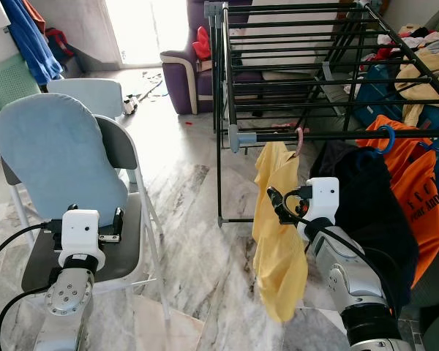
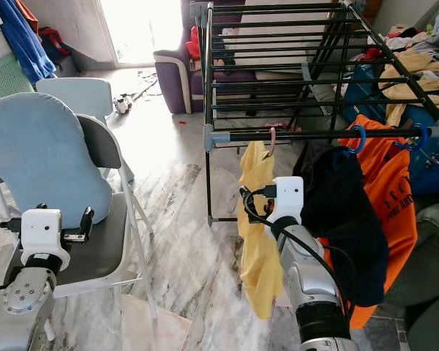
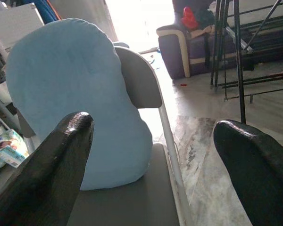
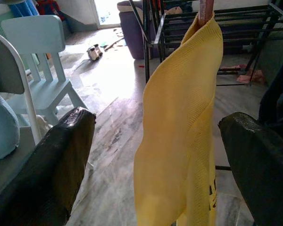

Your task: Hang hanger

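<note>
Now | pink hanger [image 1: 299, 140] on rack rail [image 1: 336, 135] | right pincer [image 4: 155, 155] below, spread

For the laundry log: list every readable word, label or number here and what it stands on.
Orange shirt: dark print across the front, too blurred and folded to read.
Yellow shirt: small dark marks near the hem, unreadable.
Packet beside the chair: coloured print, too blurred to read.
Nothing else carries text.

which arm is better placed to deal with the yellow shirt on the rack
Right. The right gripper is open beside the yellow shirt, which hangs by a pink hanger on the rack bar. The left gripper is over the chair, away from the rack.
</note>
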Controlling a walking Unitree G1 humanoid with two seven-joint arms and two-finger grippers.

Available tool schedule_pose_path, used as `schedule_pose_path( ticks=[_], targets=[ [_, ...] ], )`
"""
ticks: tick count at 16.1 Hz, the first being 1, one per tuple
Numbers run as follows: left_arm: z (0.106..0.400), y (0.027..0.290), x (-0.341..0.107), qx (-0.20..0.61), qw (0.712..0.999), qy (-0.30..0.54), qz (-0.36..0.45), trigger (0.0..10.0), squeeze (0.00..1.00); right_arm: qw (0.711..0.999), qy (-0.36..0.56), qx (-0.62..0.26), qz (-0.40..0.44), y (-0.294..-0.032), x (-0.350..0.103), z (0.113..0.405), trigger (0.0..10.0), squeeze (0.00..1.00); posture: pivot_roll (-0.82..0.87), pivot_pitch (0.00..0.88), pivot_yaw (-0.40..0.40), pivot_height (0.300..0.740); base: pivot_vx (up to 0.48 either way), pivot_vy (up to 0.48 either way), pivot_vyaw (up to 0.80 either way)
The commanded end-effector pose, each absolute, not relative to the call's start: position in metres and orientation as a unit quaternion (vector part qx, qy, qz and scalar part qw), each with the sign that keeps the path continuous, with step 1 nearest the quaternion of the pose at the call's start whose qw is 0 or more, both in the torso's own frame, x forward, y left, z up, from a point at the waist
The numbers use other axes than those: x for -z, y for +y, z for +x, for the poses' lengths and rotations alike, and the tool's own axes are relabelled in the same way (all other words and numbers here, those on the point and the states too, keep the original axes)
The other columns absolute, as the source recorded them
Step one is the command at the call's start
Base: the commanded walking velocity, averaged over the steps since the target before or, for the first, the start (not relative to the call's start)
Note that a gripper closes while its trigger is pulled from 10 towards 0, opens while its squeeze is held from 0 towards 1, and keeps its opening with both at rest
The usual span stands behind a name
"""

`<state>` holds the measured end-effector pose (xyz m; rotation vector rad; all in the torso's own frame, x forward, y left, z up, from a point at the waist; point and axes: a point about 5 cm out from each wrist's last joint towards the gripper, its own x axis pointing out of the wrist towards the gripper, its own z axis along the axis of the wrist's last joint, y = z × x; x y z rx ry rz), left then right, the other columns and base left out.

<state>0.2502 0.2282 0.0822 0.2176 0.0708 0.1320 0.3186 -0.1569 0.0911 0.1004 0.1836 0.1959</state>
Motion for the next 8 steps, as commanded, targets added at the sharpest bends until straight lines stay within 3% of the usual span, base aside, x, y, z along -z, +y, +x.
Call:
schedule_pose_path(
  ticks=[1, 8],
  targets=[
    [0.2499, 0.2322, -0.0858, -0.073, 0.991, 0.033, 0.111, 10.0, 0.00, 0.989, 0.089, -0.103, 0.053, -0.1537, -0.0933, 0.3211, 10.0, 0.00, -0.01, 0.000, 0.022, 0.740, 0.000, 0.000, 0.00],
    [0.2499, 0.2322, -0.0858, -0.073, 0.991, 0.033, 0.111, 10.0, 0.00, 0.989, 0.089, -0.103, 0.053, -0.1537, -0.0933, 0.3211, 10.0, 0.00, -0.01, 0.000, 0.022, 0.740, 0.000, 0.000, 0.00]
  ],
)
